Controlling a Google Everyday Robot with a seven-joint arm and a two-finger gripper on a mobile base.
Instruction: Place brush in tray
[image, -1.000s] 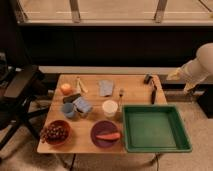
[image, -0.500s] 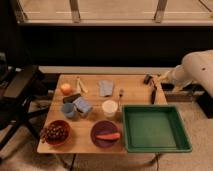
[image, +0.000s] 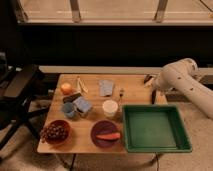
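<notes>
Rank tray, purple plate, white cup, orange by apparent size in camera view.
1. tray
2. purple plate
3. white cup
4. orange, not far below the cup

The hand is at the table's back right edge.

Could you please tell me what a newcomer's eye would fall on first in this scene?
The large green tray takes up the front right corner of the wooden table. A white robot arm extends in from the right, with its gripper over the table's far right edge. The slim black brush lies close by, just behind the tray. At the front left are a purple plate and a bowl of dark grapes.
</notes>
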